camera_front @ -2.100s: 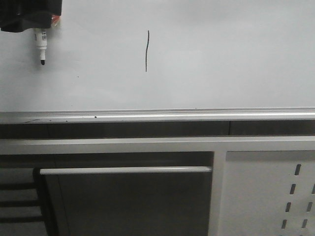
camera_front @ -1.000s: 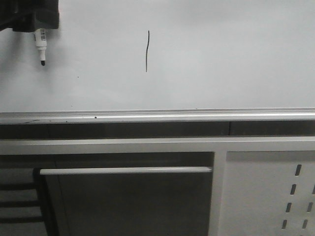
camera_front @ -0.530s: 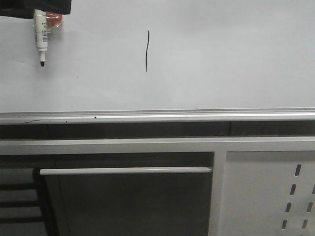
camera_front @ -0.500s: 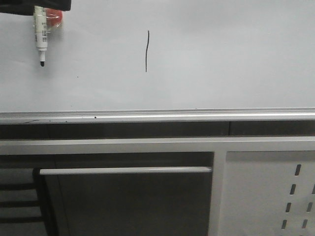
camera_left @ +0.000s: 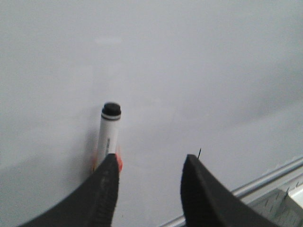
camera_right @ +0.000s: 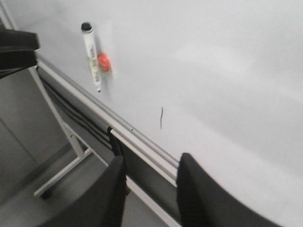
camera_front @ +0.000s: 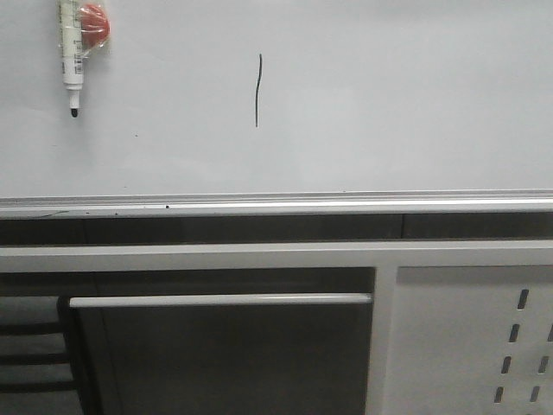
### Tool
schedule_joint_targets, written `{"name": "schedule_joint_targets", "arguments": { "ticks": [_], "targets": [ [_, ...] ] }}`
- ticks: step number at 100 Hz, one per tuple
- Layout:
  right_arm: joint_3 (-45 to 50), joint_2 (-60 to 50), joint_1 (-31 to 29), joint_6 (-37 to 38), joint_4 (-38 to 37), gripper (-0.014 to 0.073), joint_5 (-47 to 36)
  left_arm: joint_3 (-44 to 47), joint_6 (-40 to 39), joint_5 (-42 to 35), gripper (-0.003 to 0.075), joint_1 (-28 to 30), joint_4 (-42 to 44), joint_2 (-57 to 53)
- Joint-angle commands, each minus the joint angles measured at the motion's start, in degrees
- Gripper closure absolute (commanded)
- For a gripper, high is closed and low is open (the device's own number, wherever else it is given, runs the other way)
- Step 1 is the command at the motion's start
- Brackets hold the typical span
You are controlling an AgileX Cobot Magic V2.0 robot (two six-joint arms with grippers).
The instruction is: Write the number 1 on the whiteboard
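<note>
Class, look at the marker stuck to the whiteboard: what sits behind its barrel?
Behind the marker, an orange-red round piece peeks out against the whiteboard, likely its holder. The barrel covers how the two join.

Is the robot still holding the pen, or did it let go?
It let go. The pen sticks to the whiteboard alone; the left gripper is open and off it. The right gripper is open and empty too.

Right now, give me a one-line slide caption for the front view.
Finished number 1 on the whiteboard; marker with its red holder stuck at upper left, no hand in frame.
</note>
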Motion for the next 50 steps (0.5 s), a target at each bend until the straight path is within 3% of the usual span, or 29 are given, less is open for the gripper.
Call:
{"name": "schedule_joint_targets", "arguments": {
  "ticks": [1,4,6,23,38,50],
  "targets": [
    [-1.5,-2.8,-2.2,1.2,0.9,0.0573,-4.9,-1.5,0.0,-1.8,0.0665,0.1,1.9,-4.6],
    [-0.9,-3.6,-2.7,1.2,0.9,0.0641,-5.2,-1.5,0.0,-1.3,0.0741,0.1,2.5,-5.9],
    [-0.5,-4.3,-2.9,1.2,0.9,0.0665,-5.9,-1.5,0.1,-0.6,0.0739,0.1,3.5,-6.8],
    [10.0,-13.3,-3.2,1.2,0.9,0.0656,-13.7,-0.3,0.1,5.6,0.0741,0.1,6.2,-14.0],
    [22.9,-25.2,-3.2,1.2,1.0,0.0657,-22.0,5.8,0.1,5.8,0.0741,0.1,6.0,-20.7],
    [32.7,-35.2,-3.2,1.2,1.5,0.0657,-24.0,12.2,0.1,3.9,0.0741,0.1,4.0,-27.2]
  ]
}}
